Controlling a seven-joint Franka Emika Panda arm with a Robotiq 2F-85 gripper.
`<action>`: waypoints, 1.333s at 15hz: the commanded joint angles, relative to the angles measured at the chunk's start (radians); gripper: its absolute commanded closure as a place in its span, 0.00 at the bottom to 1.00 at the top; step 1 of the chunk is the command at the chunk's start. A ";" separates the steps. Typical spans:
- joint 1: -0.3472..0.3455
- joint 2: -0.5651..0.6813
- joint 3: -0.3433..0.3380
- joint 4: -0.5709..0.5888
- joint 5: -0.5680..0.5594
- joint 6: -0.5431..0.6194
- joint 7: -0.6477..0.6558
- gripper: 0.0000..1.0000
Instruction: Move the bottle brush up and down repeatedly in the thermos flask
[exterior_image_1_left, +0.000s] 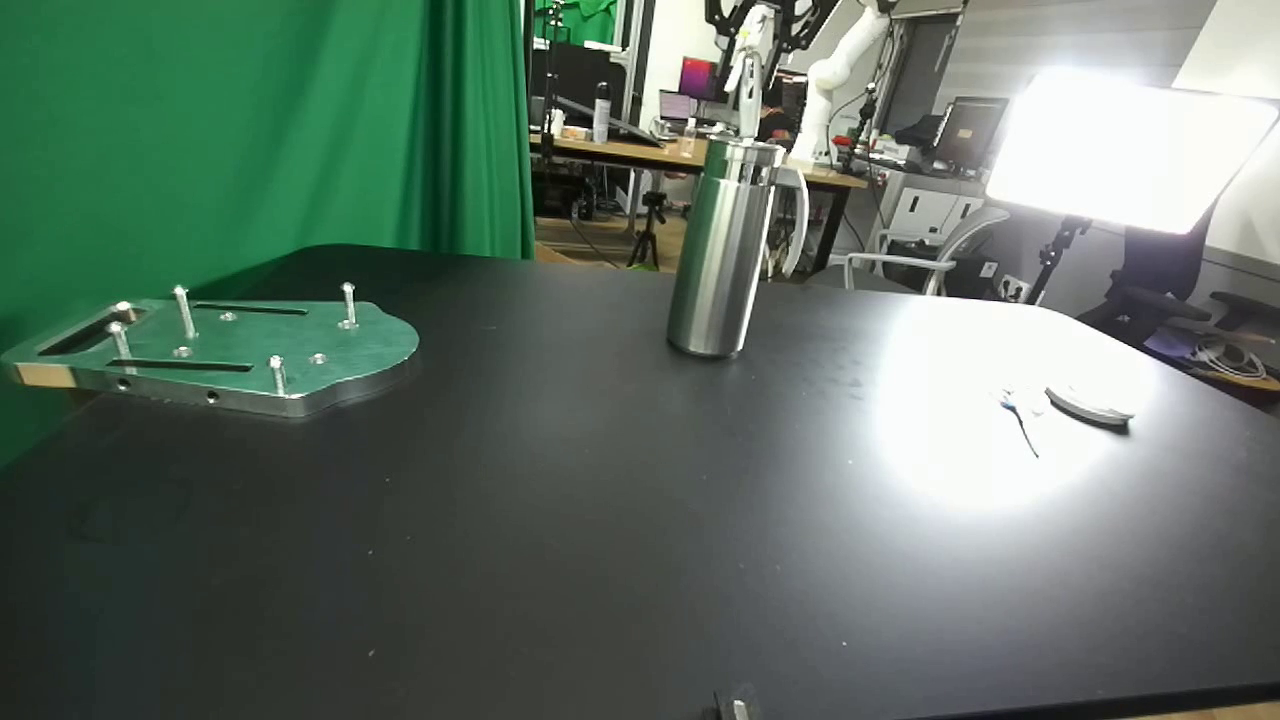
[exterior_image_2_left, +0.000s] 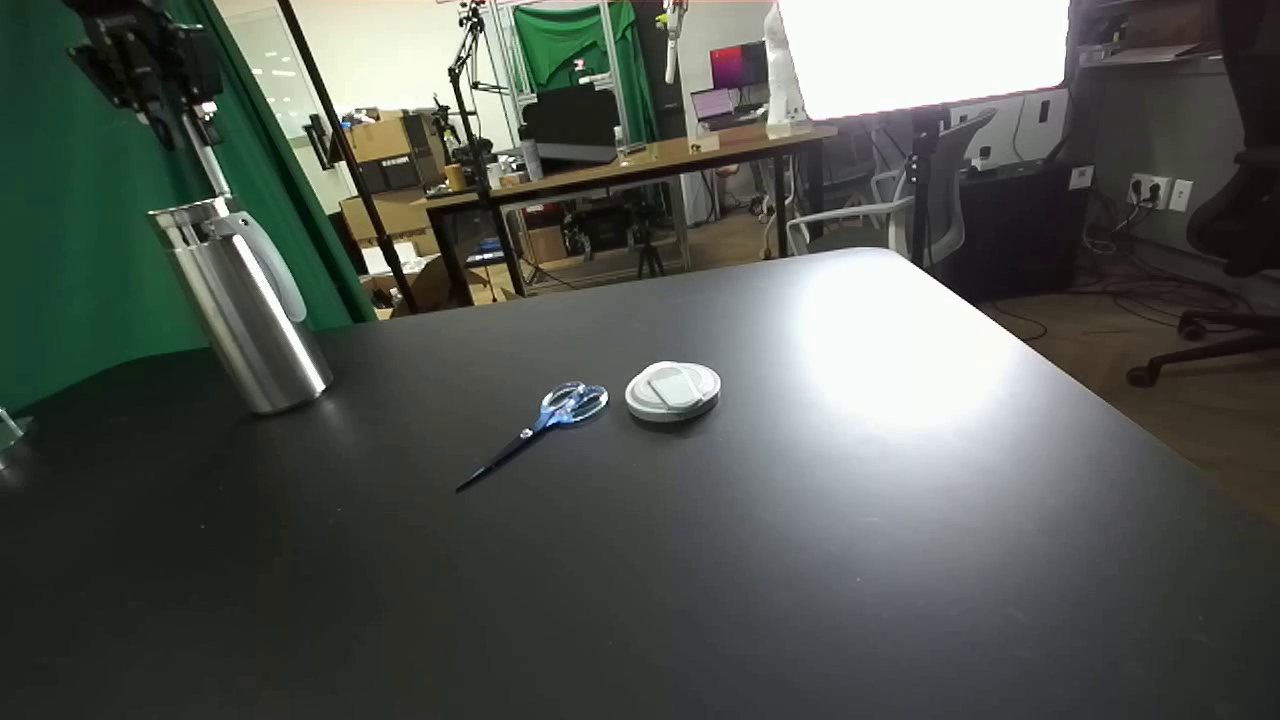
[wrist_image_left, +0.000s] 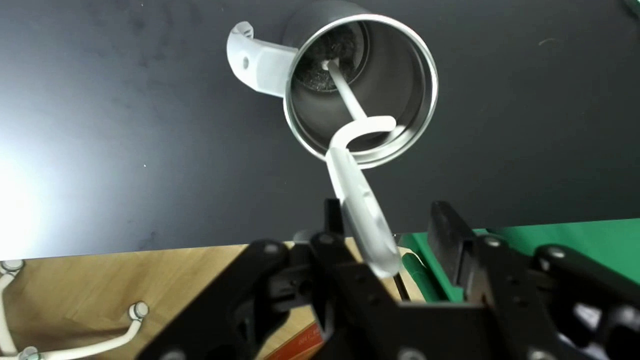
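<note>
The silver thermos flask (exterior_image_1_left: 713, 262) with a light grey handle stands on the black table; it also shows in an exterior view (exterior_image_2_left: 252, 318) at the left. In the wrist view I look down into the flask (wrist_image_left: 397, 75). The bottle brush (wrist_image_left: 361, 202) is inside, its dark bristles at the flask's bottom and its white handle sticking out past the rim. My gripper (wrist_image_left: 389, 220) is open above the flask, its fingers on either side of the handle's top. The handle lies close to the left finger, with a gap to the right finger. Whether it touches cannot be told.
A metal plate with upright bolts (exterior_image_1_left: 250, 345) lies on the table. Scissors (exterior_image_2_left: 540, 425) and a round white lid (exterior_image_2_left: 673, 392) lie on the table. A green curtain (exterior_image_1_left: 300, 120) hangs behind. The table's edge runs close to the flask in the wrist view.
</note>
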 joint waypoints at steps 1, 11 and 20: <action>0.013 0.023 -0.018 0.049 -0.007 -0.006 0.001 0.83; 0.008 0.000 -0.042 0.082 -0.010 -0.088 0.011 0.96; 0.008 -0.093 -0.033 0.102 -0.006 -0.176 -0.012 0.96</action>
